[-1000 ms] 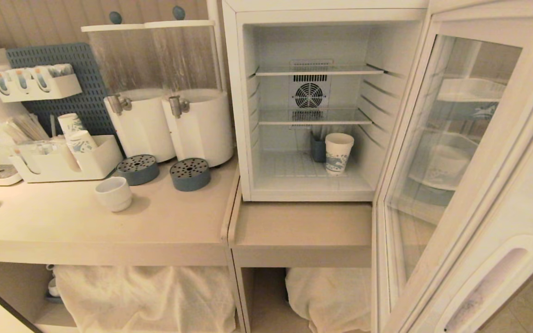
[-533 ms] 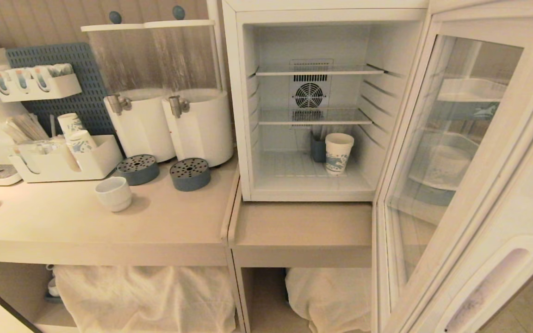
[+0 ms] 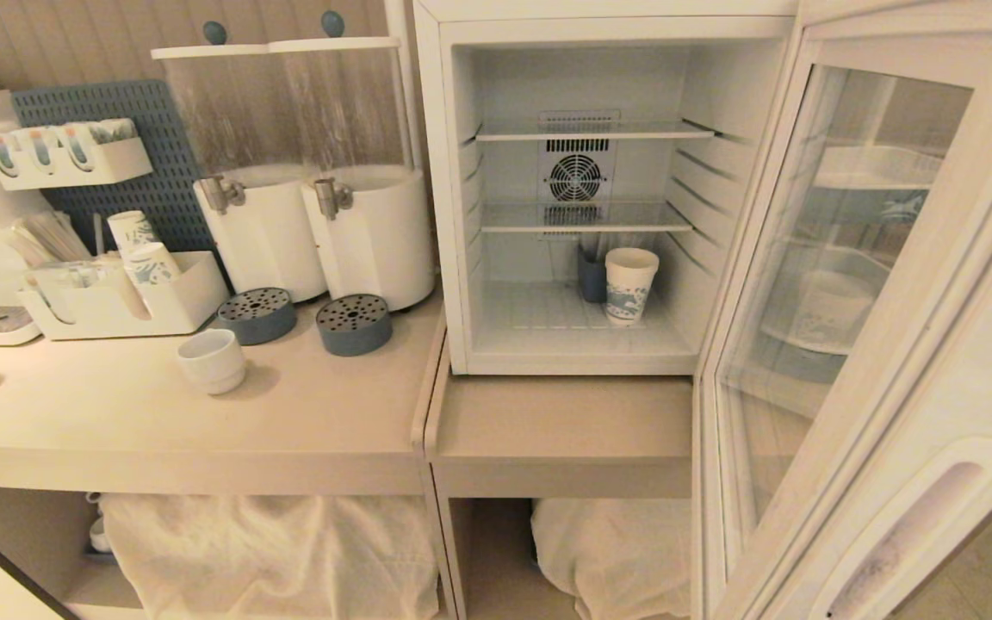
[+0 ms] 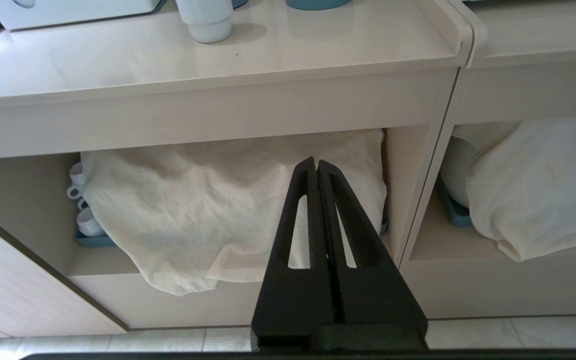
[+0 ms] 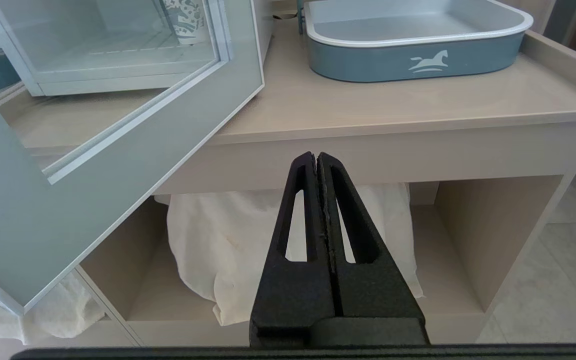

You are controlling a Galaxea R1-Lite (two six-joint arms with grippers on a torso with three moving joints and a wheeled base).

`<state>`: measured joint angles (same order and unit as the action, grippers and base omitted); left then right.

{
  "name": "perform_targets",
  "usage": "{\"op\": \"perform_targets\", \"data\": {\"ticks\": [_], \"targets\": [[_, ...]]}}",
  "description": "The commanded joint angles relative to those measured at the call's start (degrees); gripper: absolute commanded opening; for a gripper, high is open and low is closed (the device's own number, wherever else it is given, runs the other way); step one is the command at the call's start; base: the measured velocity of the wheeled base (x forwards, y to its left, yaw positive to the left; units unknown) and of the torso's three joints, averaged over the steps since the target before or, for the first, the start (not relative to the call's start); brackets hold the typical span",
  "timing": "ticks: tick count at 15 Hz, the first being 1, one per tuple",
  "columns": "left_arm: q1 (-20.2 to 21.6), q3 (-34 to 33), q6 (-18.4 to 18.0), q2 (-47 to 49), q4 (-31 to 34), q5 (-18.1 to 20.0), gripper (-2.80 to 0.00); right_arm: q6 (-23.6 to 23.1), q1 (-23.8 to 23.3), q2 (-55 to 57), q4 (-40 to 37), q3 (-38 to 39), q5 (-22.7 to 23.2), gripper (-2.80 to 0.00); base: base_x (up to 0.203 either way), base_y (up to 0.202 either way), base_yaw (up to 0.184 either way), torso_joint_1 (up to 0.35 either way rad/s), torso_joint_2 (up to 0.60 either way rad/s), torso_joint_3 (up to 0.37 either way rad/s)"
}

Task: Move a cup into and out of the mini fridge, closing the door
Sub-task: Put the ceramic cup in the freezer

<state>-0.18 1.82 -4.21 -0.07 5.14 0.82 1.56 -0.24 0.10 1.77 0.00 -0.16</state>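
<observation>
Seeing the cup (image 3: pixel 211 361) on the surface (image 3: pixel 117 422), fridge (image 3: pixel 444 215) door (image 3: pixel 892 362) swung wide. Both claws pinched empty — my left claw (image 4: pixel 317 165) and right claw (image 5: pixel 316 159) hang low before the shelves.

No words or numbers can be read; only a white horse emblem marks the blue-grey tray (image 5: pixel 418 45).

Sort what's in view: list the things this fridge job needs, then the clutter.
Job:
cup, on the counter
mini fridge
door, swung open

Clutter:
paper cup inside the fridge
drink dispensers
drip trays
grey tray
</observation>
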Motion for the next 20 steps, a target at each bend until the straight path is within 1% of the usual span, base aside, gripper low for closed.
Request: {"op": "perform_targets", "data": {"ticks": [1,6,20], "targets": [[0.01,-0.06,-0.01,0.07,-0.05,0.06,-2.8,0.02,-0.02,0.08,-0.02,0.92,-0.01,-2.8,0.0,0.0,0.0,0.0,0.0,0.0],[0.01,-0.06,-0.19,0.07,-0.05,-0.03,-2.8,0.02,-0.02,0.08,-0.02,0.88,-0.01,-2.8,0.0,0.0,0.0,0.0,0.0,0.0],[0.01,-0.15,0.51,0.07,-0.13,-0.03,-2.8,0.02,-0.02,0.08,-0.02,0.88,-0.01,-2.8,-0.183,0.0,0.0,0.003,0.0,0.003]]}}
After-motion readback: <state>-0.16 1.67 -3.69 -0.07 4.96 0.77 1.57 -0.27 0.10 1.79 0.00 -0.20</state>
